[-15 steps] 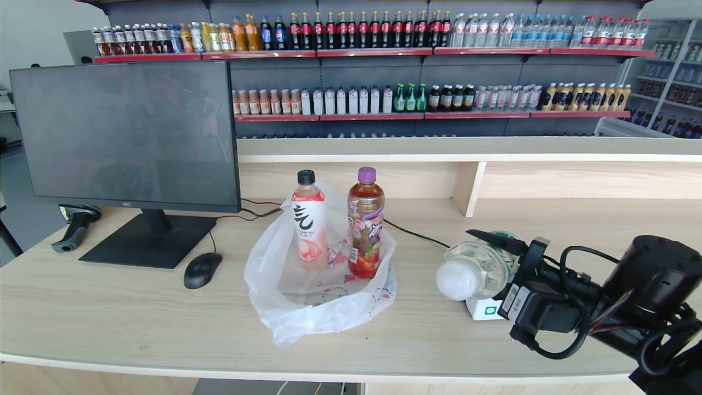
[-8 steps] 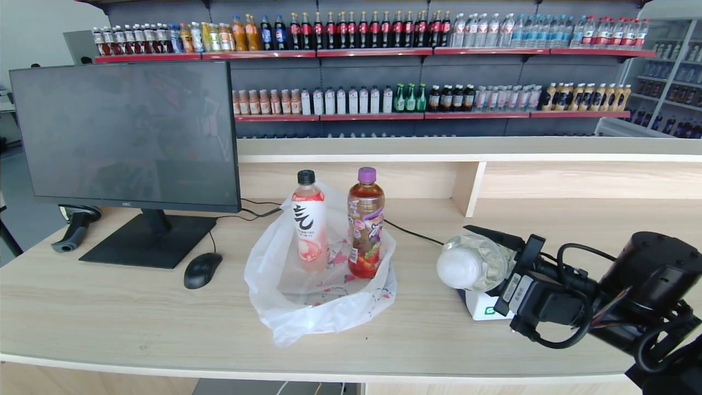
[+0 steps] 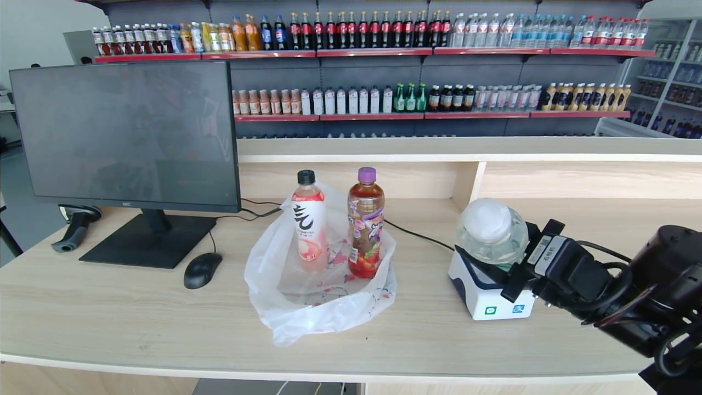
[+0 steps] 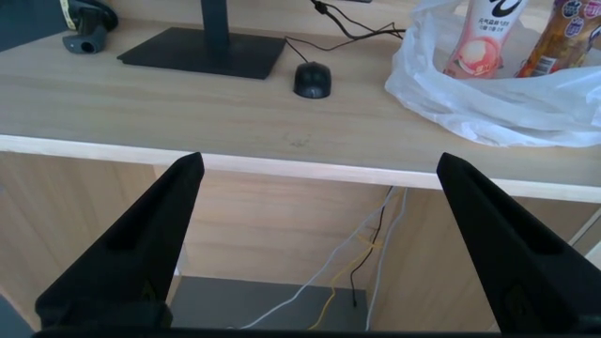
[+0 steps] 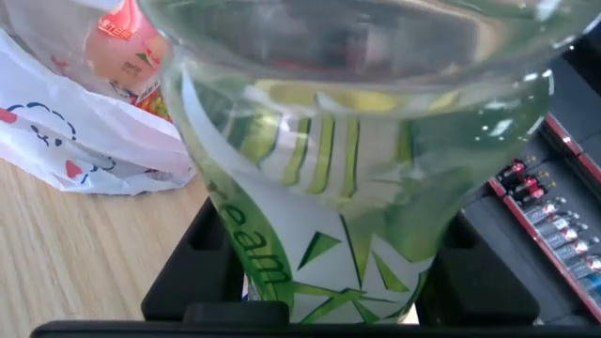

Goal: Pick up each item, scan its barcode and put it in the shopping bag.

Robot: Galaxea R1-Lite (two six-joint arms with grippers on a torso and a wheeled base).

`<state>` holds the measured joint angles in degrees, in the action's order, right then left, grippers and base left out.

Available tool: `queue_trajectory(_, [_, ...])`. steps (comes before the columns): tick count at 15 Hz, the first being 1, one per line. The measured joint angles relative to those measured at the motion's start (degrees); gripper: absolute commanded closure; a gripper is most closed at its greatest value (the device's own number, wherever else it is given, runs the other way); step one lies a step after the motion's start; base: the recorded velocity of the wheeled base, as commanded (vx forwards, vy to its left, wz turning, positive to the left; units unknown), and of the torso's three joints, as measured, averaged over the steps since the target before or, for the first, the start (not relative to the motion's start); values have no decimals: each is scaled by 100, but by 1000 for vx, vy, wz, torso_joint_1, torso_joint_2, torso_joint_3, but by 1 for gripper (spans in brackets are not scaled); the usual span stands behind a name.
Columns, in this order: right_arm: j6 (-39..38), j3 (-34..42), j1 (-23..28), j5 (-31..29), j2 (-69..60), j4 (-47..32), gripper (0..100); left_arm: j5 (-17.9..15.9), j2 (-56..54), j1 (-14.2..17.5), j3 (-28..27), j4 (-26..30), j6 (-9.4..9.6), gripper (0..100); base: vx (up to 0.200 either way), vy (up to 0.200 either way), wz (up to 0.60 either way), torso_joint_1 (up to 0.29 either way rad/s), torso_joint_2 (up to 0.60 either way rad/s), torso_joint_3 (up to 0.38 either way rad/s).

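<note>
Right tool (image 3: 504, 249) grips the bottle (image 3: 488, 227); left tool (image 4: 317, 164) hangs low, fingers spread apart.

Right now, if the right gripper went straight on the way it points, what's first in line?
Probably the shopping bag, at the purple-capped bottle; whether the right gripper clears the scanner below is unclear.

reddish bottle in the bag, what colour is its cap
Purple. The cap of the reddish bottle shows best in the head view.

Pale wood counter (image 3: 109, 318) (raised ledge (image 3: 548, 148) behind) fronts dark drink-stocked shelves (image 3: 373, 53).
</note>
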<state>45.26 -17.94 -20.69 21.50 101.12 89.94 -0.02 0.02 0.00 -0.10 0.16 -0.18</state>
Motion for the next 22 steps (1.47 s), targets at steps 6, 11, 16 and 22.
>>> queue_trajectory(6, [-2462, 130, -1236, -2141, -230, -2, 100, 0, 0, 0, 0, 2, -2, 0, 0, 0, 0, 0, 0, 0])
queue_trajectory(11, [-3725, 113, -1702, -2810, -473, 7, 100, 0, 0, 0, 0, -6, 2, 0, -80, 0, 0, 1, 2, 1])
queue_trajectory(16, [-4100, 255, -1586, -2815, -630, 30, 100, 2, 0, -5, 0, -13, 2, 0, -40, 0, 0, 5, 3, 0])
queue_trajectory(22, [-4128, 246, -1468, -2820, -652, 7, 100, 0, 0, 0, 0, 2, 2, 0, 0, 133, 0, 1, 2, 2])
